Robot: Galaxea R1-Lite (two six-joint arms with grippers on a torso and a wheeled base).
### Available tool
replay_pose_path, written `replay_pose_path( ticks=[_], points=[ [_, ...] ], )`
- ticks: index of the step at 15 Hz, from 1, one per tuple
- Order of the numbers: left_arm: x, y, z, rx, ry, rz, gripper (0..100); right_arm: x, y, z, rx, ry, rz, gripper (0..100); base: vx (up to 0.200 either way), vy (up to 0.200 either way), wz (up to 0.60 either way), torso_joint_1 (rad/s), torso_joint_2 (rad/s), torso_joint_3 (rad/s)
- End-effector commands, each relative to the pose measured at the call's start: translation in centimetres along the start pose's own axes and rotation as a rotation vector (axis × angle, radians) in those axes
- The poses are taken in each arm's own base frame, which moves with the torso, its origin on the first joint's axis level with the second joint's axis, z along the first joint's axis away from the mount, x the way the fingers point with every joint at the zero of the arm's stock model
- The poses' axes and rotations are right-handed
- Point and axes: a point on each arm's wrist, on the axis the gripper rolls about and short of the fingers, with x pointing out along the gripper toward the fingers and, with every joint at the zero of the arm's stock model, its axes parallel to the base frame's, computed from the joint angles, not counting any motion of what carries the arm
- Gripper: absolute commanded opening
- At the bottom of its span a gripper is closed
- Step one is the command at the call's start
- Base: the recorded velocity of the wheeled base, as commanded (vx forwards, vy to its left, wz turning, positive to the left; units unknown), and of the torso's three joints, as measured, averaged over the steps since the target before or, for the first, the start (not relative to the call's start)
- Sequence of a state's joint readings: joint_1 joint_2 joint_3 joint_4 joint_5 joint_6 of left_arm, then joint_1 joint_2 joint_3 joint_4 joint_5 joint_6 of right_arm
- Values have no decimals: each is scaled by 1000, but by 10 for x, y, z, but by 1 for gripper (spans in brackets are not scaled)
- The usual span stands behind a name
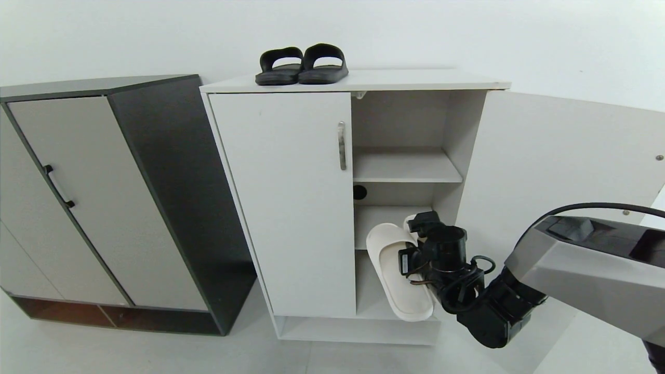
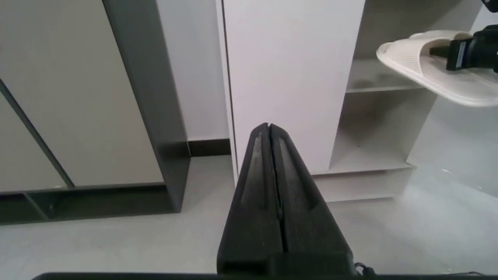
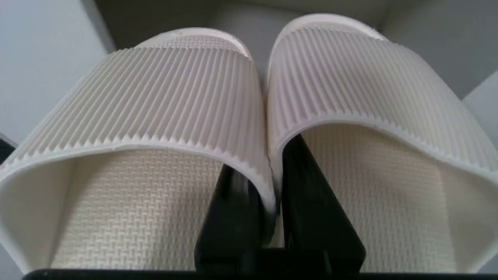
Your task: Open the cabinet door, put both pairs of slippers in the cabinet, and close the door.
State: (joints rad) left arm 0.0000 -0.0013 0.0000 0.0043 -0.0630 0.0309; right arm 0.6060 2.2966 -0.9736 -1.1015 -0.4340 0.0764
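White slippers (image 1: pixel 397 270) are in my right gripper (image 1: pixel 415 259)! The pair sits side by side, with one finger (image 3: pixel 233 222) under each strap. The jaws are nearly closed, pinching the two inner strap edges between them. The pair hangs tilted at the mouth of the cabinet (image 1: pixel 358 80), in its open half, heels down toward 5 o'clock. It's level with the lower shelf (image 1: pixel 379 218), but I can't tell if it touches.

The open door (image 1: pixel 561 156) is swung wide at 3 o'clock of the opening. The shut door (image 1: pixel 283 202) covers the other half at 9 o'clock, its handle (image 1: pixel 341 145) just beside the gap.

Up at 12 o'clock the black slippers (image 1: pixel 301 65) sit together on the cabinet top.

My left gripper (image 2: pixel 268 136) is low in front of the shut door, fingers pressed flat together, nothing between them.

At 9 o'clock of the cabinet stands a grey cabinet (image 1: pixel 171 182), with a clear gap between them, with its own door closed.
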Motion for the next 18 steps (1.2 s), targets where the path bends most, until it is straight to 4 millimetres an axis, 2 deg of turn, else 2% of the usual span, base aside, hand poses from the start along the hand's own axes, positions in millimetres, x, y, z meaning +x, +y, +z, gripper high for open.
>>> replay_pose_path(
  ticks=[1,11,17,18],
  points=[
    [0,0,0,0,2,0,0,0,1,-1,-2,4,1,0,0,0,0,2,2,-95],
    [0,0,0,0,2,0,0,10,4,4,28,-57,-6,0,0,0,0,2,2,-184],
    [0,0,0,1,2,0,0,30,2,1,59,-130,-84,0,0,0,0,2,2,-103],
    [0,0,0,1,2,0,0,31,1,-1,59,-126,-87,0,200,0,0,7,2,-12]
  ],
)
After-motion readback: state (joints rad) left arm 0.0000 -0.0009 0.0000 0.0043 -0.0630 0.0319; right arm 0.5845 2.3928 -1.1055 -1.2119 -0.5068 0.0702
